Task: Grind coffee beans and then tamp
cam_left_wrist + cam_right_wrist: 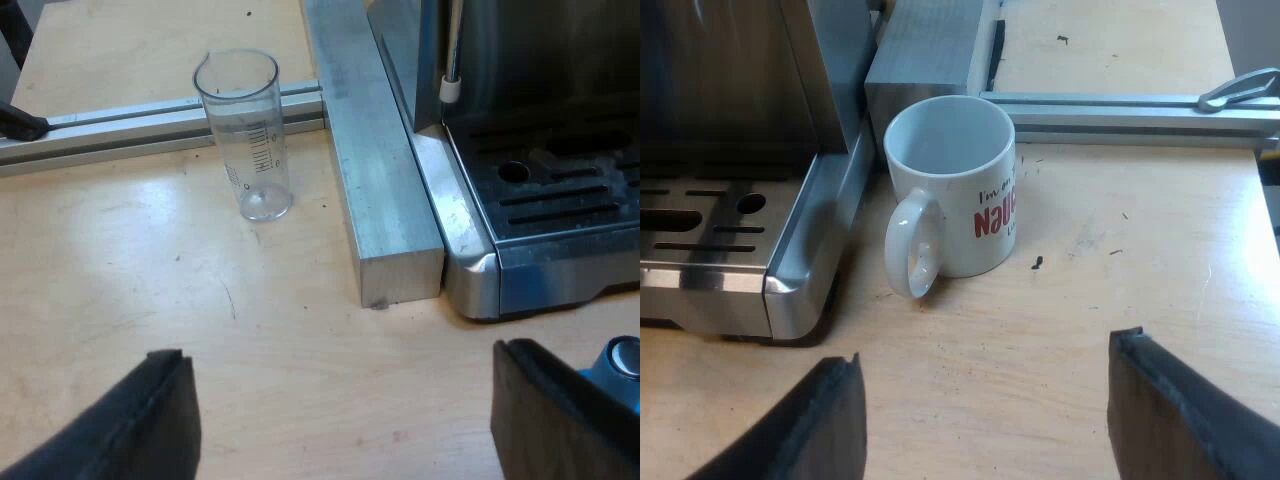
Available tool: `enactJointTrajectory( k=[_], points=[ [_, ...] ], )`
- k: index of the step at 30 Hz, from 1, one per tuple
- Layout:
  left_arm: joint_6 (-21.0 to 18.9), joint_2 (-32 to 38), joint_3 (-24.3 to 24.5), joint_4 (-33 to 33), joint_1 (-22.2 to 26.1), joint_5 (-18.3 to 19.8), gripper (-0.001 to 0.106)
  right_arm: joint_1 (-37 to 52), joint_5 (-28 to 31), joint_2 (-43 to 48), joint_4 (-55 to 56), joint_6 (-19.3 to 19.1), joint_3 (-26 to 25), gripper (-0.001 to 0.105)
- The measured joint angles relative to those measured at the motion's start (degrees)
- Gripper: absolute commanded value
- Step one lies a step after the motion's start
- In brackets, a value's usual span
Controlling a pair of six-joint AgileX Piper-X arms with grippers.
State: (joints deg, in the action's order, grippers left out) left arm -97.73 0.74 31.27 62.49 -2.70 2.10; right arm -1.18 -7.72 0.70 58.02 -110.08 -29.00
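Black fingers of the left claw [340, 355] stand wide apart over bare wood tabletop [120, 260], nothing between them. Just behind one finger sits the blue tamper [618, 362] with a metal cap, partly hidden by that finger, close to the front corner of the espresso machine [540, 150]. Farther out, the machine's slotted drip tray [560, 195] faces the claw. A square aluminium bar [375, 190] lies flat on the tabletop along the machine's side, touching or nearly touching it. To the left of the bar stands the measuring glass [247, 135], upright, clear, printed scale visible, near the bar but apart from it. An aluminium rail [120, 130] runs across behind the glass. Right claw [985, 352]: fingers likewise spread wide, gripping nothing, over bare tabletop [1090, 290]. Ahead of it a white mug [955, 190] with red lettering stands upright, handle turned toward the claw, inside showing bare white. The mug is just beside the corner of the machine's drip tray [710, 215] and close against the end of a grey metal block [925, 60]. A second aluminium rail [1120, 110] runs off behind the mug, with a metal clamp lever [1240, 88] at its far end.
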Motion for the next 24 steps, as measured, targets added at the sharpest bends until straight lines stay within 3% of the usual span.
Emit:
enactJointTrajectory(
  k=[7, 12, 17, 24],
  points=[
    [0.00, 0.00, 0.00, -0.12, 0.00, 0.00, 0.064, 0.00, 0.00, 0.00, 0.00, 0.00, -0.28, 0.055],
    [0.00, 0.00, 1.62, -0.12, -1.39, 0.00, 0.064, 0.00, 0.00, -1.07, 0.00, 0.00, -3.39, 0.055],
    [0.00, 0.00, 4.01, -0.12, -3.72, 0.45, 0.064, -0.84, 0.00, -4.93, -0.02, 0.00, -6.80, 0.055],
    [0.00, -1.73, 5.92, -0.90, -9.49, 4.02, 0.064, -9.20, -0.09, -10.09, 1.46, -1.16, -10.98, 0.055]
  ],
)
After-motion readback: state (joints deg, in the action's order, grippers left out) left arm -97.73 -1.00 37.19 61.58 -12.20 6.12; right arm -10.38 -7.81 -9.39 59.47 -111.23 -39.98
